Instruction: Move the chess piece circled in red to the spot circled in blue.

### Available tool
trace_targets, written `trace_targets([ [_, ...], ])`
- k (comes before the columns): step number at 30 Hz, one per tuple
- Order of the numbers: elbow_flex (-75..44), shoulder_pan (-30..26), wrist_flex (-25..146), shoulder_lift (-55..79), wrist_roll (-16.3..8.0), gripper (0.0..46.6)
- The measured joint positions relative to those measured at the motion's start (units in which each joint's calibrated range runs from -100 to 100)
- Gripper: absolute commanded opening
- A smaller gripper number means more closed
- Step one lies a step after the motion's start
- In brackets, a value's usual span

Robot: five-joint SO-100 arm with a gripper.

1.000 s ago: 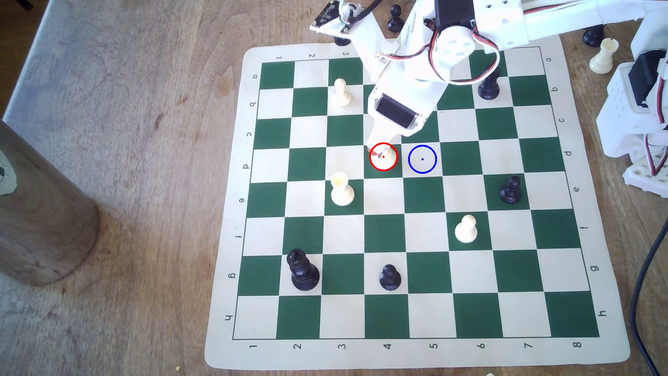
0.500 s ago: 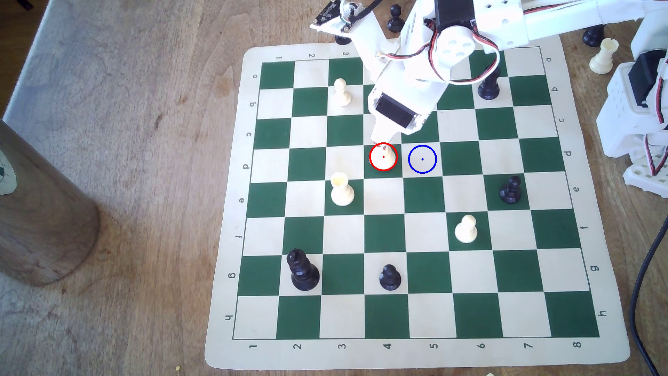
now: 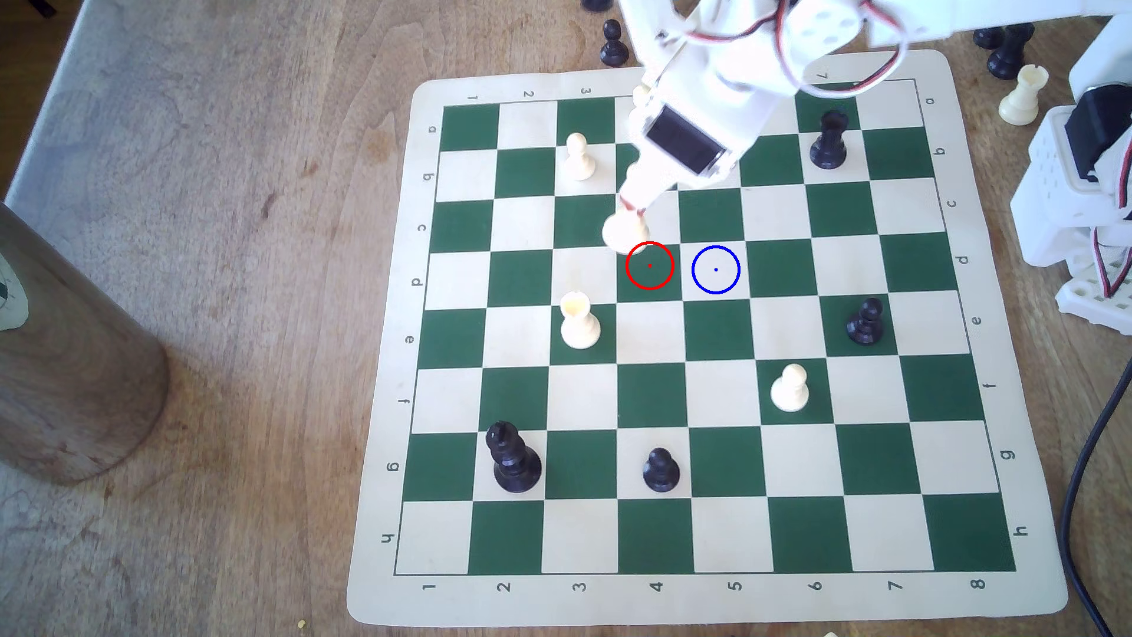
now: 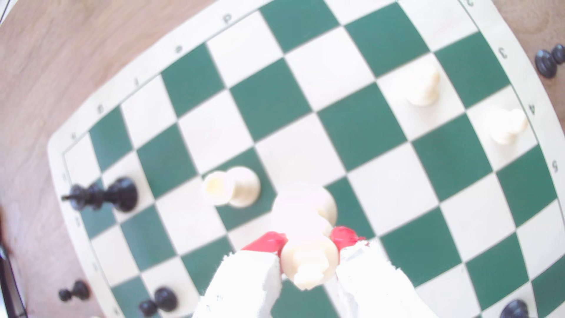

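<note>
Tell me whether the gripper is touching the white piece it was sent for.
Touching. In the wrist view the gripper has its red-tipped fingers pressed against both sides of the cream piece, no gap visible.

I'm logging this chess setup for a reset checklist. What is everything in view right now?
chess mat: one, green and cream, on the table
wooden table: one, brown
held cream piece: one, lifted, just beside the red ring
red ring: one, on an empty green square
blue ring: one, on the empty cream square on the exterior view's right of it
cream pawns: three, on the mat
cup-topped cream piece: one, on a green square
cream rook: one, off the mat
black pieces: four on the mat, at least three off it
wooden cylinder: one, brown, exterior view's left
black cable: one, exterior view's right
gripper: one, white with red tips, clamping the held piece's head
</note>
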Motion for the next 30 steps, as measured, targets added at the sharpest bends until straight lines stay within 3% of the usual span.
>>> trace_targets([
  [14,12.8,-1.9,1.1,-13.3,1.3,0.2],
  [30,17.0,-1.6,-1.0,-9.6,5.0,0.2],
])
